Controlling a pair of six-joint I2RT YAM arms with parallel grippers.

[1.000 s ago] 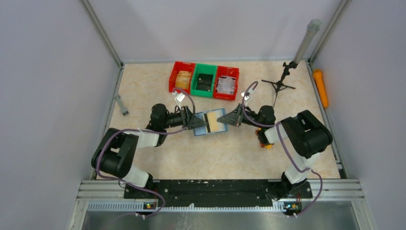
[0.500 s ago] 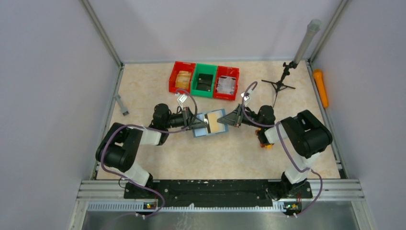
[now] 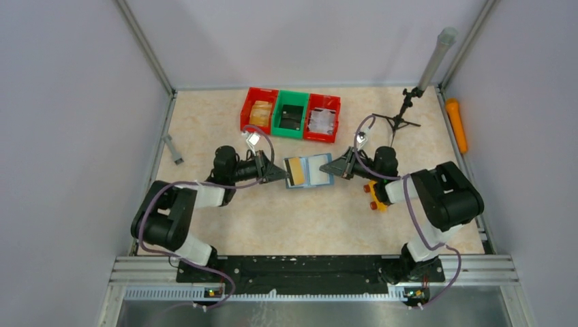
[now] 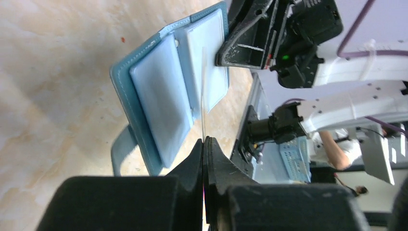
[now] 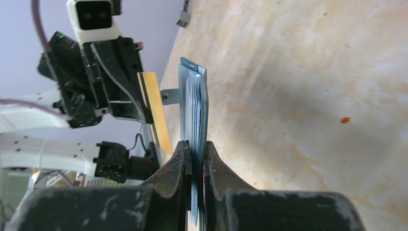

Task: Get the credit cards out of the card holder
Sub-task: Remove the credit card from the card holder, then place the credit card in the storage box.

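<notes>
Top external shows the table, a beige marbled top between pale walls. The left arm and right arm both reach inward and meet near its middle. At the far edge three bins sit in a row, touching: a red bin, a green bin and a second red bin. A black tripod stands to their right, and an orange cylinder lies along the right wall. A yellow-orange toy rests on the table just beside the right arm's wrist.

Between the two grippers is the wallet, spread open, its pale blue inside facing the overhead camera within a teal rim. The right gripper is clamped on the wallet's right edge. The right wrist view sees the wallet edge-on, with both jaws pressed flat against its sides. The wallet is held clear of the table.

The left gripper is closed on the card, a thin rectangle with a yellow-orange face that lies over the wallet's left half. From the left wrist the card is a thin line pinched between jaws that are tight together, running out beside the wallet's slots. From the right wrist a gap shows between card and wallet along the near part. Whether the card's far edge sits in a slot cannot be told.
</notes>
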